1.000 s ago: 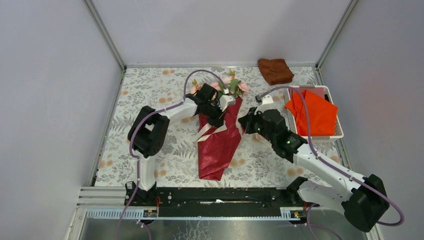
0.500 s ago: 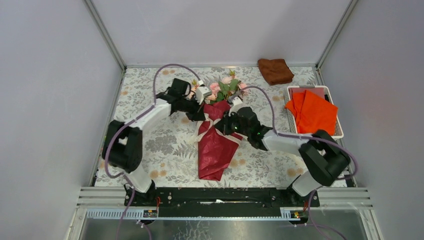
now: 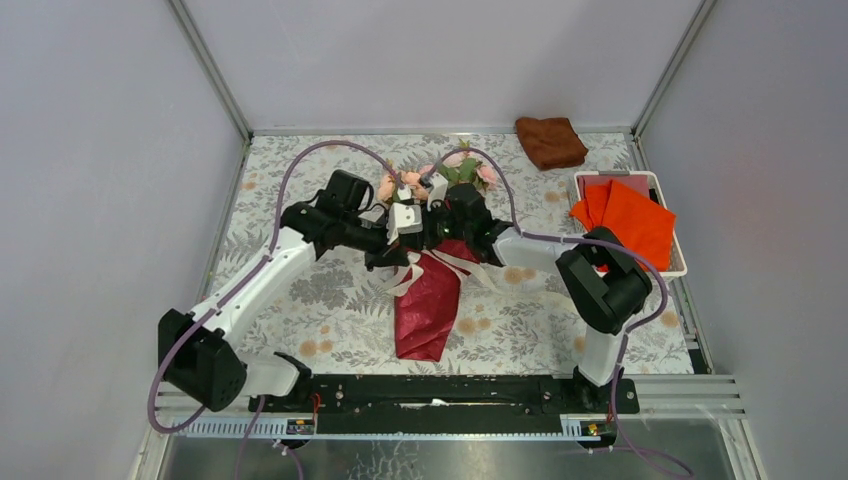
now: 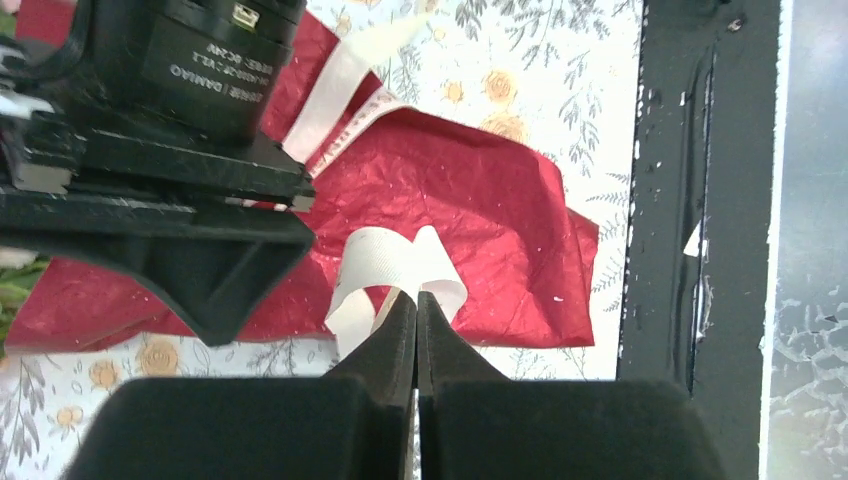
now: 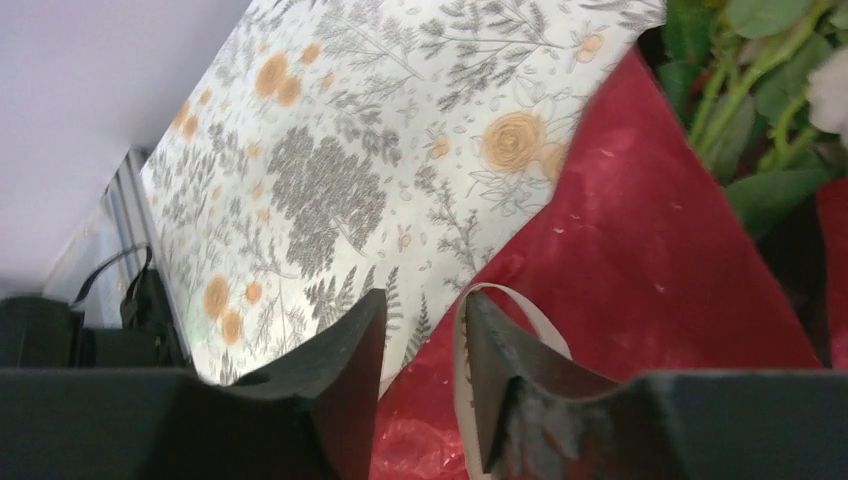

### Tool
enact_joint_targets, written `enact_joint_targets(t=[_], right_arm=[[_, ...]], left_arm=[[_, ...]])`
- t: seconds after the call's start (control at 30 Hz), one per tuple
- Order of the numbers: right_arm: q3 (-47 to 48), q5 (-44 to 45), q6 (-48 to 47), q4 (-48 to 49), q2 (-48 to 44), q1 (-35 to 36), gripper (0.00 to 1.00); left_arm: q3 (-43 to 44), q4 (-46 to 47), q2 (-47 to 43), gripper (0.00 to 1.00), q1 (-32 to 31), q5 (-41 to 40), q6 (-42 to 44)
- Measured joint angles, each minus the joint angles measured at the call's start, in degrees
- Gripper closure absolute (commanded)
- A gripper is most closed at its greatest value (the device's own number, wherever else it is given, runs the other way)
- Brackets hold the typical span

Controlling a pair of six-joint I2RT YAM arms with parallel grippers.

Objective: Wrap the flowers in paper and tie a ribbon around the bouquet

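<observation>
The wrapping looks done: the paper (image 3: 425, 310) sits rolled around the stems in the middle of the table (image 3: 300, 190), with the flowers (image 3: 458, 172) poking out at its far end. The ribbon (image 4: 390, 262) crosses the paper in loose loops, and no knot shows. The left gripper (image 4: 416, 300) pinches 1 loop with its fingers closed. The right gripper (image 5: 425, 315) stands parted, with a strand in its gap. Tying and tightening are left, I judge.
</observation>
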Motion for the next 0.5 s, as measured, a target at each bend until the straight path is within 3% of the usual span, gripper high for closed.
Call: enact_joint_targets(t=[0.07,0.27,0.5], right_arm=[[0.5,-3.52,-0.74,-1.38,-0.59,-0.48,0.45],[-4.52,-12.66,1.46,-2.27,-7.41,-6.71,0.44],[-12.9,-16.04,-0.24,-3.08,-20.44,-11.82,0.39]], left_arm=[[1.7,-0.44,0.98,1.0,-0.55,1.38,0.22],[2.78,1.68,7.63,1.0,-0.5,1.84,-0.83],[5.55,3.41,14.23,1.0,-0.5,1.84,-3.34]])
